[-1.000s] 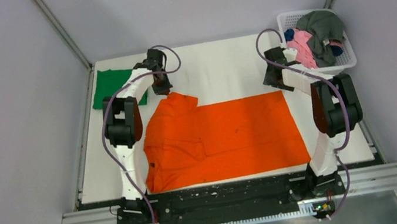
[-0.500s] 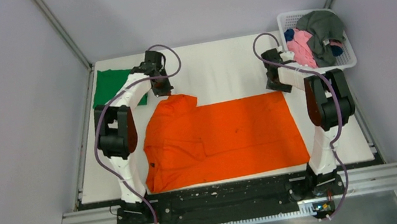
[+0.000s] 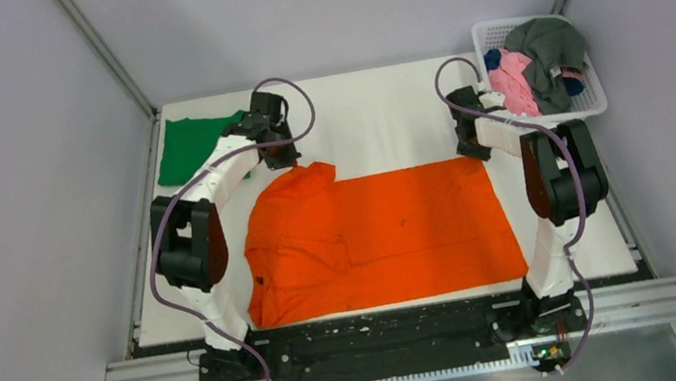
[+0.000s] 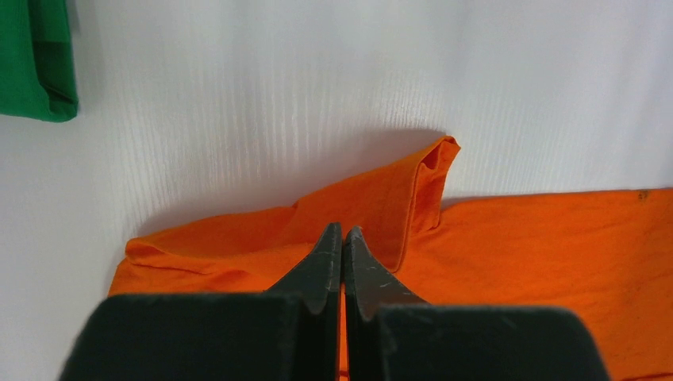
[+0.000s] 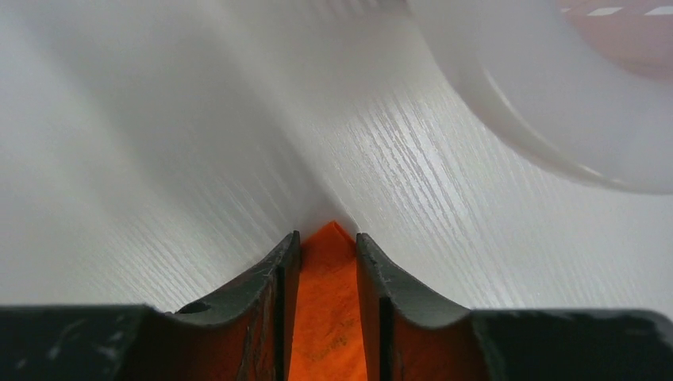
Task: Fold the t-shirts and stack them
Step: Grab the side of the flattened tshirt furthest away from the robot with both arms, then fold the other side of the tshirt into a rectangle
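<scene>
An orange t-shirt (image 3: pixel 376 235) is spread flat across the middle of the white bench (image 3: pixel 373 114), with a sleeve (image 4: pixel 413 190) bunched up at its 11 o'clock corner. The left jaws are pressed tip to tip over that end of the shirt, the raised sleeve fold lying just beyond the tips towards 1 o'clock; whether any cloth is pinched cannot be told. The right jaws are narrowly parted and set astride the shirt's 1 o'clock corner, whose orange point lies between them. A folded green t-shirt (image 3: pixel 191 147) is laid at 10 o'clock, and a white basket (image 3: pixel 596 101) heaped with pink, grey and dark blue clothes (image 3: pixel 538 65) is placed at 2 o'clock.
</scene>
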